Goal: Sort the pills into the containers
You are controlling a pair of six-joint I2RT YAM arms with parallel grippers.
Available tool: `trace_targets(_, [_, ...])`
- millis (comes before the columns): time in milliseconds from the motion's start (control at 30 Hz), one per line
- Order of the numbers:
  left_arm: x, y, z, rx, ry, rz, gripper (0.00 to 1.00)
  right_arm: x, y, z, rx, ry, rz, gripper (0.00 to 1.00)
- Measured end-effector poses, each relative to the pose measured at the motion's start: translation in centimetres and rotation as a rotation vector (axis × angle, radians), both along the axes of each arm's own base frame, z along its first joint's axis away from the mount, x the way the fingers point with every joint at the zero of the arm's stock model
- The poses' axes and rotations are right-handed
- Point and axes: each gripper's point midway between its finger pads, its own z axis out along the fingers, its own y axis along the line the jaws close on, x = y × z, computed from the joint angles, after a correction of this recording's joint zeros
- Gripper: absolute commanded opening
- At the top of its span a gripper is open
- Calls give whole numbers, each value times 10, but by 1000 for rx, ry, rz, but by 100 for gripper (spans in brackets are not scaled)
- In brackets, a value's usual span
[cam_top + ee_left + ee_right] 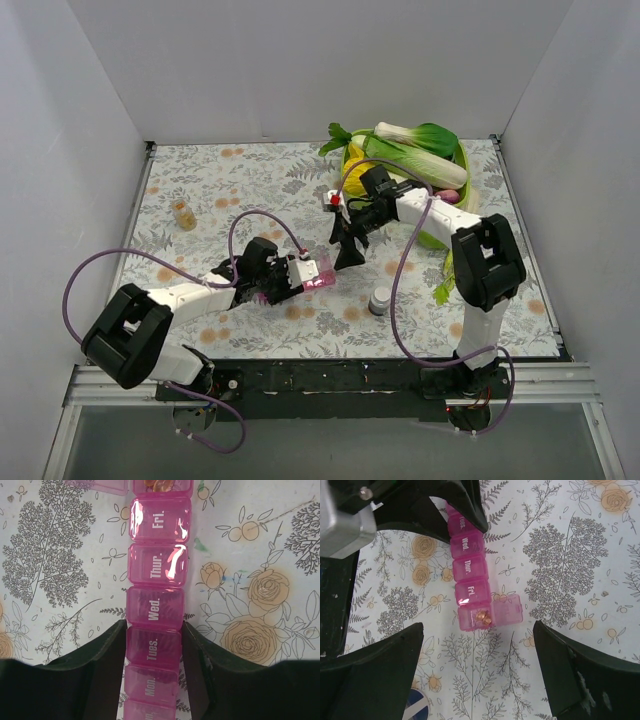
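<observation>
Pill organiser (318, 275) held mid-table, one lid open.
Left jaws clamped on the pink strip at its Tues. compartment; strip lies flat on the table (200, 160), slightly near of centre. Right jaws wide open, hovering above the strip's right end, where the open compartment holds amber pills (483, 617).

One pink pill organiser (155, 610) has seven compartments in its row, six with lids shut and one with its lid (506, 611) open. Five day labels can be read, Mon. through Fri. The amber pills (483, 617) are too bunched to count. Two small bottles: one amber bottle (183, 213), one grey bottle (380, 300). One green tray (466, 185) holds several vegetables. Two grippers: left gripper (152, 640), right gripper (477, 627)
</observation>
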Motion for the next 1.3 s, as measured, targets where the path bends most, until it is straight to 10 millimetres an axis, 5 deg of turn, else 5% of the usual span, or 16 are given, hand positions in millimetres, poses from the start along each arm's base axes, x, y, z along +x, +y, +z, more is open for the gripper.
trace_targets(433, [-5, -9, 1, -37, 0, 4, 24, 5, 11, -45, -92, 86, 7, 96])
trace_targets(867, [-5, -11, 0, -41, 0, 4, 23, -13, 16, -52, -119, 108, 60, 65])
trace_targets(1033, [-4, -13, 0, -47, 1, 7, 22, -23, 13, -38, -106, 78, 81, 51])
trace_targets(1300, [0, -16, 0, -49, 7, 20, 21, -44, 5, -39, -144, 100, 85, 47])
